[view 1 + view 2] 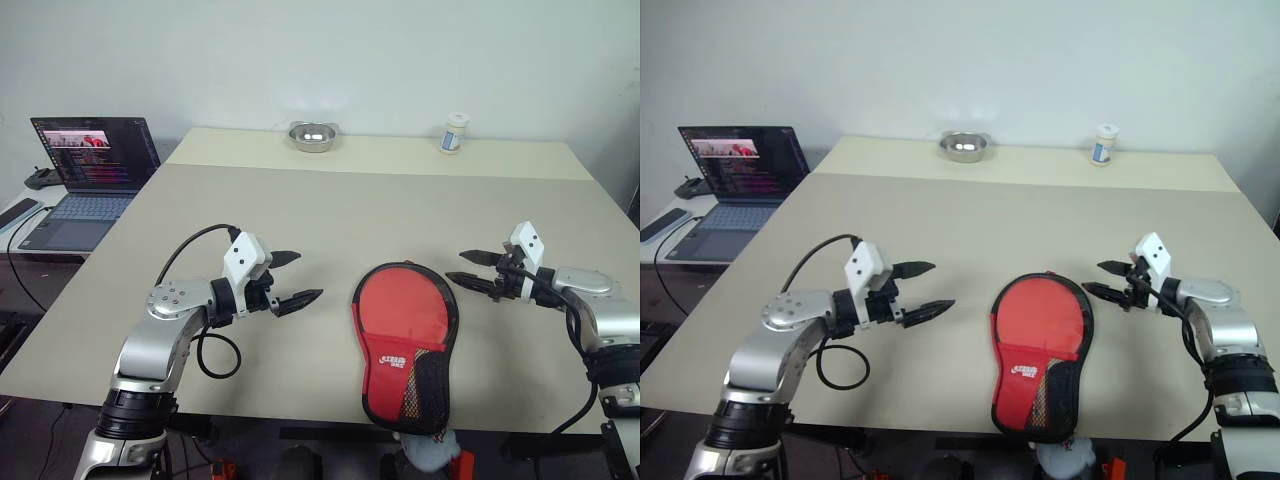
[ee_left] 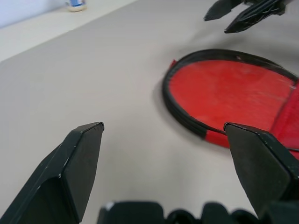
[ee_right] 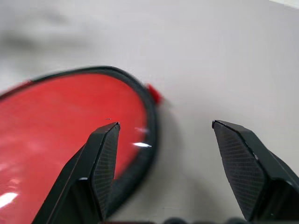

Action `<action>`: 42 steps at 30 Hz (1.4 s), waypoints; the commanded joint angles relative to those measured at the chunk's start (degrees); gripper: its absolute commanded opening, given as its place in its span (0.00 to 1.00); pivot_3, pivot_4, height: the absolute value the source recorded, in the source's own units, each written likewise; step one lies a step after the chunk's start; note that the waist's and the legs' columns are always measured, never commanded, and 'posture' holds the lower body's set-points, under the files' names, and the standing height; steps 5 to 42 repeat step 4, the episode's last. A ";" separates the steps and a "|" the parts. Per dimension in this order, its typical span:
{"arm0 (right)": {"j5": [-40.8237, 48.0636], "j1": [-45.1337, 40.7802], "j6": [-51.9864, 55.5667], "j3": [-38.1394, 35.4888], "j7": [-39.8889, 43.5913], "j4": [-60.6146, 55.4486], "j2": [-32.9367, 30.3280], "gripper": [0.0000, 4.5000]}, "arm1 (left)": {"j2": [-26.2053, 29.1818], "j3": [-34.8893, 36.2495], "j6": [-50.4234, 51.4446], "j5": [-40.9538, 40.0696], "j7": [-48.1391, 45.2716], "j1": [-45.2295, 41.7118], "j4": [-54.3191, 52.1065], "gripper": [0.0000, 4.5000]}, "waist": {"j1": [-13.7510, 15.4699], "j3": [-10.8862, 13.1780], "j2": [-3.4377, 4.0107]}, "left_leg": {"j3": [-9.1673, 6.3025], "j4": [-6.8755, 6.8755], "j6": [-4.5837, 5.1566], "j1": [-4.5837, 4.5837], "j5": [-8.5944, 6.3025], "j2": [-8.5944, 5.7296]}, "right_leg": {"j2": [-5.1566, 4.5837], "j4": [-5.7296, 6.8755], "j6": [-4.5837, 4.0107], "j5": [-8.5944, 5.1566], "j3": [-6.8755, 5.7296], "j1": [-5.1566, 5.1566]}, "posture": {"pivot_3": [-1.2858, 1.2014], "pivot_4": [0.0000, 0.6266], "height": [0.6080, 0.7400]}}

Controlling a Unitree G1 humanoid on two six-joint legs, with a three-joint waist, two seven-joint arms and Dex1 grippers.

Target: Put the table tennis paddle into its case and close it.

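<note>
Setting: pale table (image 1: 300, 330) against a white wall, both arms raised over its near half.
Case: case (image 1: 405, 345) lay at the near edge, between the grippers, red side up, its mesh end just overhanging the table edge.
Paddle: paddle (image 1: 405, 305) seemed to sit in the case's round end, smooth red face showing inside the black edging; how far the handle was tucked in, I could not tell.
Left gripper: left gripper (image 1: 290, 278) hovered beside the case, clear of it, fingers spread wide, holding nothing.
Right gripper: right gripper (image 1: 470, 268) hung just off the round end, fingers apart and empty.
Far things: steel bowl (image 1: 312, 136) and small bottle (image 1: 454, 133) stood at the far edge; laptop (image 1: 90, 175) sat open on a side desk to the left.
Risk, edge: a push toward the near side could tip the overhanging case off the table.
Risk, cloth: soft fabric might bunch or slide under one finger, so the flap would shift instead of closing.
Risk, paddle: nudging the rim from the right could slide the paddle out of its pocket.
Risk, arms: both closing in on one small case could make the fingers collide.
</note>
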 commanded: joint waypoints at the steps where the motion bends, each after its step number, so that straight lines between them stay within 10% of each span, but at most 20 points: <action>1: -0.74 0.01 -0.84 -1.20 0.40 -1.25 -1.68 0.77 | -1.65 -2.11 -2.11 0.09 1.49 -1.92 1.44 1.00 | 0.22 0.00 0.00 | -0.01 -0.01 -0.04 -0.01 0.03 -0.02 | 0.01 0.01 0.00 0.00 -0.02 0.00 | 0.52 0.24 1.00; 42: -0.71 1.28 -0.13 -1.38 2.27 -2.15 -3.37 0.77 | -3.34 -2.87 -2.17 0.26 3.87 -3.83 2.95 1.00 | 0.20 0.00 0.00 | 0.01 -0.05 -0.04 -0.01 0.03 -0.03 | 0.00 0.00 0.00 0.01 0.00 0.00 | 0.52 0.24 1.00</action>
